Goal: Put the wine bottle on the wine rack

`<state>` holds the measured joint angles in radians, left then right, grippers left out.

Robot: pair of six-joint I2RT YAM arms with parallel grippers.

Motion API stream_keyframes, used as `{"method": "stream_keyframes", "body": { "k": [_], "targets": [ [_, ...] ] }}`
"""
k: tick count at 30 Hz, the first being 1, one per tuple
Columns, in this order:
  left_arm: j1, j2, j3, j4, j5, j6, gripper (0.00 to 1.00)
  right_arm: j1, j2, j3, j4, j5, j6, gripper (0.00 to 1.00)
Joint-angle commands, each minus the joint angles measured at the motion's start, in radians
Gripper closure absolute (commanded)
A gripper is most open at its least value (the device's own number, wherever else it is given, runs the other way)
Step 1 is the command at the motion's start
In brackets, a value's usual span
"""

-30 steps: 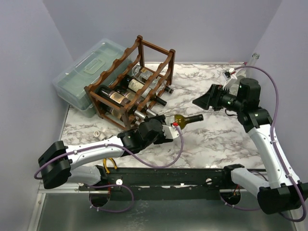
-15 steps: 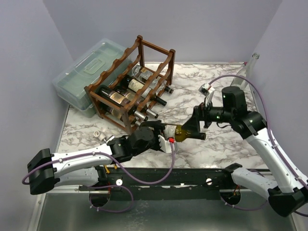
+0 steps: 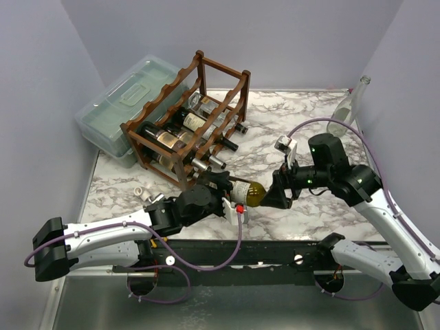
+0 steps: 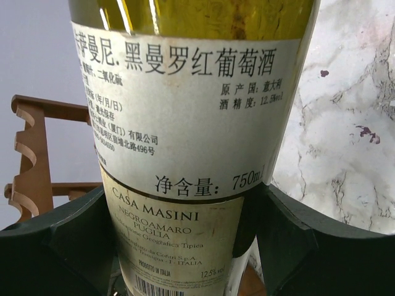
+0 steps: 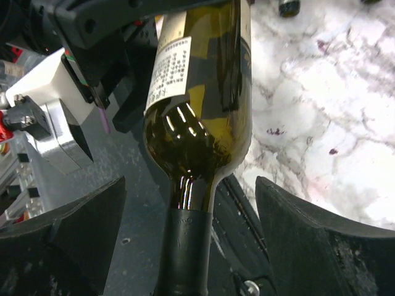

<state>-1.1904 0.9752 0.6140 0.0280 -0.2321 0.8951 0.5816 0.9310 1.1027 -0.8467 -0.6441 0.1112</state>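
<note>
Top view, left to right.

- Upper left: clear plastic box (image 3: 113, 113) with lid on, touching the back of the wine rack (image 3: 206, 103).
- The rack sits left of centre, skewed to the table edges. Several bottles lie in its tiers, necks poking out lower right.
- Small white ring (image 3: 139, 190) on the marble table (image 3: 323, 206), below-left of the rack.
- Left gripper (image 3: 218, 196) is at lower centre, just below the rack's near corner. Left wrist view: both fingers (image 4: 55, 240) are pressed against the label of the wine bottle (image 4: 191, 123), one each side. Firm hold on the body.
- In the top view the wine bottle (image 3: 249, 193) lies roughly level at lower centre, neck pointing right. It is off the rack, just beside its lower-right end. Can't tell if it touches the table.
- Right gripper (image 3: 276, 194) is at the neck end. Right wrist view: fingers (image 5: 62, 240) are spread wide with the dark neck between them, gaps on both sides, gripping nothing.
- Upper right: empty clear glass bottle (image 3: 347, 110) leaning at the wall.
</note>
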Motion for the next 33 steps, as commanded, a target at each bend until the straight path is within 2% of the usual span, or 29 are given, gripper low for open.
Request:
{"method": "stream_keyframes", "body": {
  "k": [1, 12, 17, 20, 23, 26, 29, 30, 33],
  "targets": [
    [-0.009, -0.050, 0.004, 0.109, 0.004, 0.055, 1.00, 0.026, 0.023, 0.034, -0.091, -0.007, -0.001, 0.14],
    [-0.019, -0.061, -0.001, 0.101, 0.005, 0.079, 1.00, 0.092, 0.101, 0.069, -0.162, 0.018, 0.030, 0.23],
    [-0.026, -0.055, -0.004, 0.101, 0.005, 0.084, 1.00, 0.109, 0.144, 0.068, -0.161, 0.019, 0.038, 0.35],
    [-0.028, -0.055, -0.005, 0.102, 0.004, 0.085, 1.00, 0.120, 0.150, 0.070, -0.164, 0.036, 0.036, 0.36],
    [-0.029, -0.053, -0.006, 0.101, 0.005, 0.084, 1.00, 0.130, 0.159, 0.071, -0.165, 0.038, 0.036, 0.35],
    [-0.030, -0.049, -0.005, 0.101, 0.001, 0.085, 1.00, 0.143, 0.165, 0.071, -0.164, 0.037, 0.034, 0.22],
    [-0.029, -0.049, -0.005, 0.101, 0.004, 0.084, 1.00, 0.150, 0.162, 0.072, -0.165, 0.034, 0.024, 0.18],
    [-0.031, -0.050, -0.005, 0.101, 0.005, 0.084, 1.00, 0.149, 0.162, 0.071, -0.163, 0.034, 0.023, 0.21],
    [-0.031, -0.049, -0.002, 0.101, 0.005, 0.080, 1.00, 0.150, 0.164, 0.069, -0.159, 0.044, 0.024, 0.45]
  ]
}}
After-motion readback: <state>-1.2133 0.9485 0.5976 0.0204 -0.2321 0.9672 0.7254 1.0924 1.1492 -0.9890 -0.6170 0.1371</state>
